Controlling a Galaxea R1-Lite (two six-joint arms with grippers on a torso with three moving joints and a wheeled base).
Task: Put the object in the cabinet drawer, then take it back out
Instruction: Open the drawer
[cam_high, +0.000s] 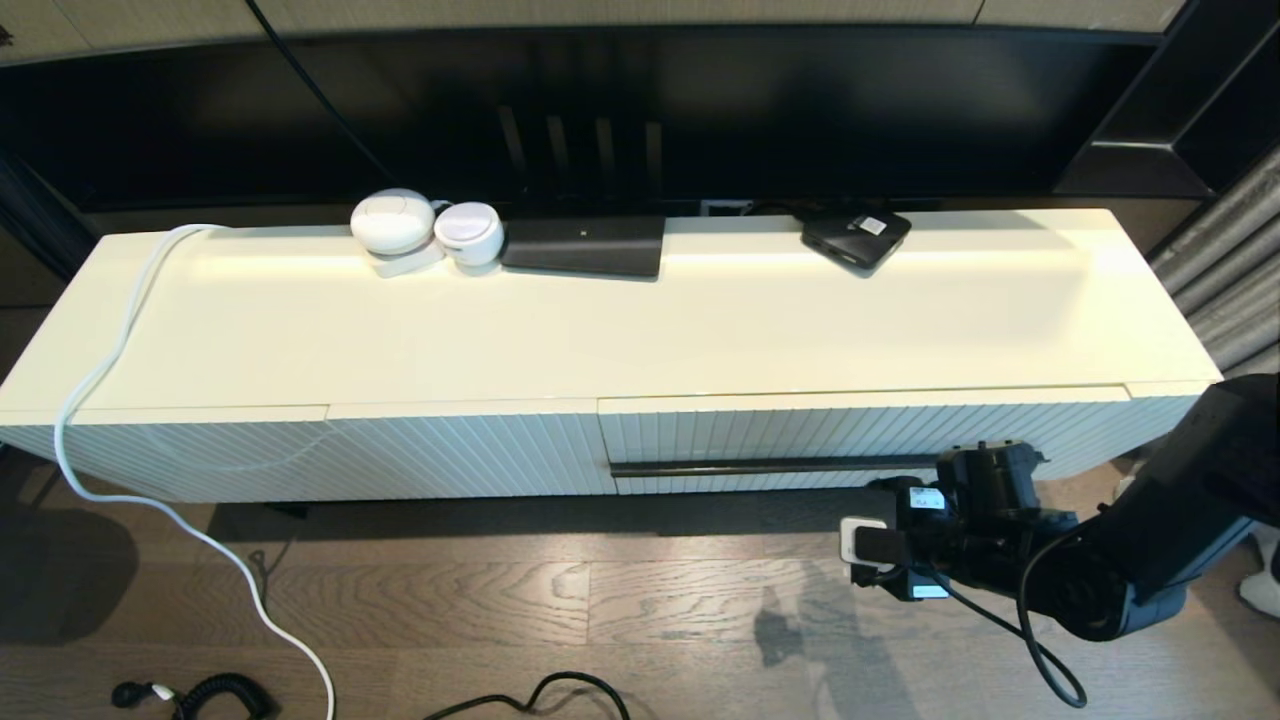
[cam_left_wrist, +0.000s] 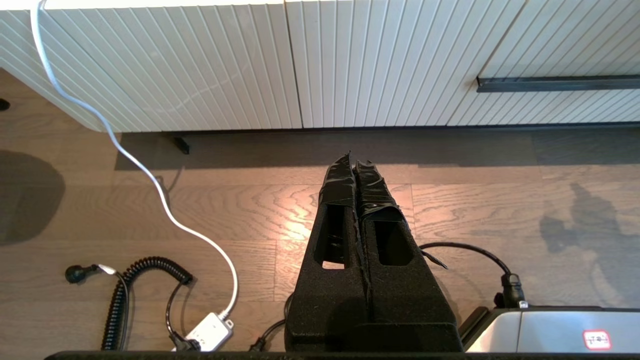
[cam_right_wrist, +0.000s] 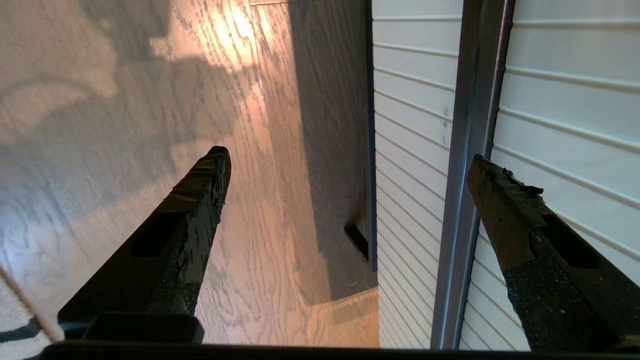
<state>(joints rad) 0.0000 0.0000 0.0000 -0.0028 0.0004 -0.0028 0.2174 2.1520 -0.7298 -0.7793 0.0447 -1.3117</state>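
The cabinet drawer (cam_high: 850, 430) is closed; its white ribbed front carries a long black bar handle (cam_high: 770, 466). My right gripper (cam_high: 875, 520) hangs low in front of the handle's right end, open and empty. In the right wrist view the right gripper (cam_right_wrist: 347, 156) has one finger (cam_right_wrist: 505, 210) before the drawer front (cam_right_wrist: 560, 100) beyond the handle (cam_right_wrist: 472, 100), and the other over the floor. I cannot tell which thing on the cabinet top is the object. My left gripper (cam_left_wrist: 356, 160) is shut and empty, high over the floor facing the cabinet.
On the cabinet top at the back sit two white round devices (cam_high: 395, 222), a flat black box (cam_high: 585, 245) and a small black box (cam_high: 855, 235). A white cable (cam_high: 100, 370) drops off the left end to the floor. A handleless diagonally ribbed panel (cam_high: 400, 455) lies left of the drawer.
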